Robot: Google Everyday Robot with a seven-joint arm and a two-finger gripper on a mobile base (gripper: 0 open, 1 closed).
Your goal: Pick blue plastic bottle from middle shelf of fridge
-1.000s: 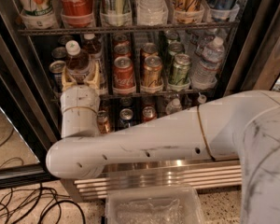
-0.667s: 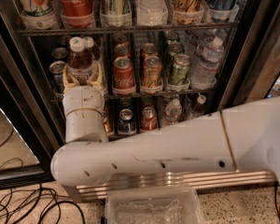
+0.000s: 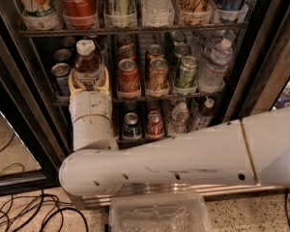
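Shifting right, the gripper (image 3: 89, 82) is clamping the bottle (image 3: 87, 62). Above it, brown drink is showing through clear plastic.

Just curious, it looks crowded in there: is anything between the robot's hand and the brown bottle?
Nothing visible: the hand grips the brown plastic bottle, left of the red cola can on the middle shelf.

Cans (image 3: 128, 77), water bottles (image 3: 214, 65), floor cables (image 3: 22, 215)

Gripper (image 3: 89, 81), matt cream plastic, at middle shelf (image 3: 203, 95) left, clasping brown plastic bottle (image 3: 87, 61): glossy clear plastic.
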